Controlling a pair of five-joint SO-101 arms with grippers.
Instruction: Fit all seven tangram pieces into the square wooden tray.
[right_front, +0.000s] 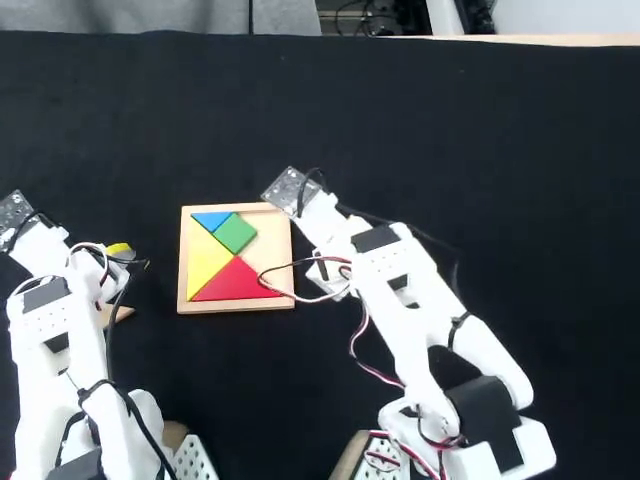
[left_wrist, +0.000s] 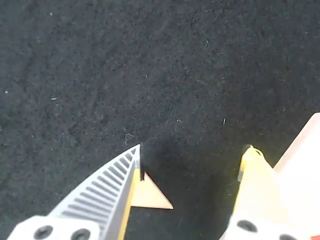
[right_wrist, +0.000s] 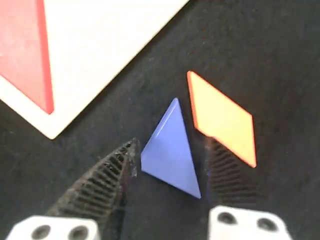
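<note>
While the left arm (right_front: 50, 320) sits over at the left edge of the black table (right_front: 450, 120), its wrist view shows the left gripper (left_wrist: 194, 148) with the fingers spread wide apart, clamped on nothing. A pale triangle (left_wrist: 150, 196) lies flat on the cloth between them, right against the ribbed grey finger (left_wrist: 100, 192) and well apart from the yellow finger (left_wrist: 255, 185).

Moving right, the square wooden tray (right_front: 275, 225) sits near the middle of the table with 4 pieces in it: a blue triangle (right_front: 211, 219) at the far left corner, a green square (right_front: 237, 234) touching it, a yellow triangle (right_front: 204, 266) along the left side, and a red triangle (right_front: 236, 283) along the near side. The right part of the tray is bare wood.

Further right, the right arm (right_front: 420, 320) stretches from the near right up to the tray's far right corner. The right gripper (right_wrist: 171, 141) is also spread apart, hovering with 1 finger on each side of a violet-blue triangle (right_wrist: 172, 152) that lies on the cloth just off a tray corner. An orange parallelogram (right_wrist: 222, 117) lies just beside that triangle, also outside the tray.
</note>
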